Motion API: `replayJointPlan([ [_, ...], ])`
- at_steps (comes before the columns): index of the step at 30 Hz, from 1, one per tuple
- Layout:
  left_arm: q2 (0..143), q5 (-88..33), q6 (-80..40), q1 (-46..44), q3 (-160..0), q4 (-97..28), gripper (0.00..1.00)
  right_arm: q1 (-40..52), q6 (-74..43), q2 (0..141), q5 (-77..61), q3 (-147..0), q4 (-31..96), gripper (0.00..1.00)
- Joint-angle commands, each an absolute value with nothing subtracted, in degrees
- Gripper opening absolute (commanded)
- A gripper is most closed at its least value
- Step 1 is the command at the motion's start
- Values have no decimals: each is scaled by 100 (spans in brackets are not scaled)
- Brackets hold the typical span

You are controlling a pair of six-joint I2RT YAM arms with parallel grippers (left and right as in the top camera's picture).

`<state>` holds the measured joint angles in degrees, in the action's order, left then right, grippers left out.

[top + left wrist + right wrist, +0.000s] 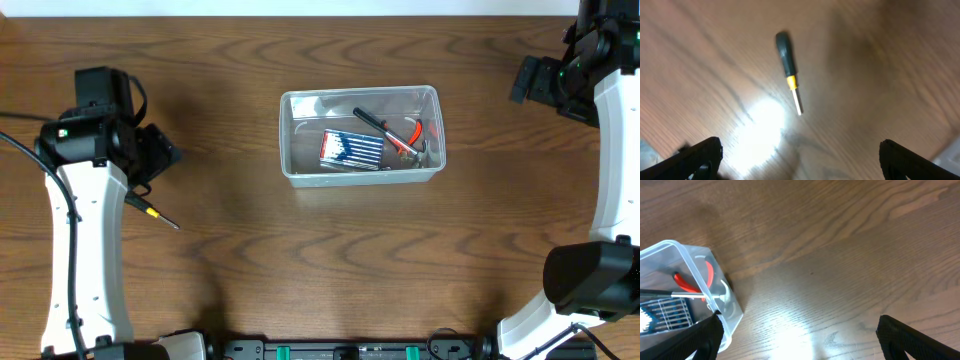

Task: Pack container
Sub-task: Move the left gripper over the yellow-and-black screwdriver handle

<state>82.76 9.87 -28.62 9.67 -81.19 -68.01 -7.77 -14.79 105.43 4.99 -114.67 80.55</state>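
Note:
The clear plastic container [300, 170] sits mid-table and holds a striped blue-and-white pack [351, 150], a black-handled screwdriver [375, 121] and red-handled pliers [412, 134]. A small screwdriver with a dark handle and yellow collar [150, 211] lies on the wood at the left; it also shows in the left wrist view [788, 70]. My left gripper [800, 160] is open and empty, above the table near that screwdriver. My right gripper [800, 340] is open and empty, over bare wood to the right of the container's corner [695, 262].
The table is dark brown wood [240, 260]. The left arm [85, 250] runs along the left side and the right arm [610, 200] along the right side. Bright lamp glare lies on the wood under each wrist.

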Motion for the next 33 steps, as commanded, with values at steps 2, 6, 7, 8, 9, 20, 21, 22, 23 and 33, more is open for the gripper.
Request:
replayJointPlan([
  [2,8436,1068,-3997,1411,-7481,-6410,98,-834,-1406,10575,578,-11448,8084,99],
  [6,8595,1055,-4506,1664,-6899,-5782,98,-834,-1409,10578,578,-11448,8160,99],
  [7,8641,1055,-4674,1706,-6761,-5640,98,-834,-1409,10578,578,-11448,8182,99],
  [8,8680,1055,-4827,1743,-6659,-5522,98,-834,-1409,10575,578,-11448,8202,99],
  [9,8735,1046,-4993,1776,-6554,-5389,98,-834,-1409,10575,578,-11448,8224,99],
  [20,9553,377,-4842,2268,-6274,-4458,98,-834,-1409,10578,578,-11448,8342,99],
  [21,9625,294,-4827,2342,-6274,-4431,98,-834,-1411,10575,578,-11448,8346,99],
  [22,9706,174,-4821,2434,-6274,-4392,98,-834,-1411,10575,578,-11448,8350,99],
  [23,9778,51,-4786,2512,-6274,-4348,98,-834,-1413,10575,578,-11448,8353,99],
  [33,10280,-233,-4517,2945,-6274,-3951,99,-834,-1474,10578,578,-11448,8361,99],
])
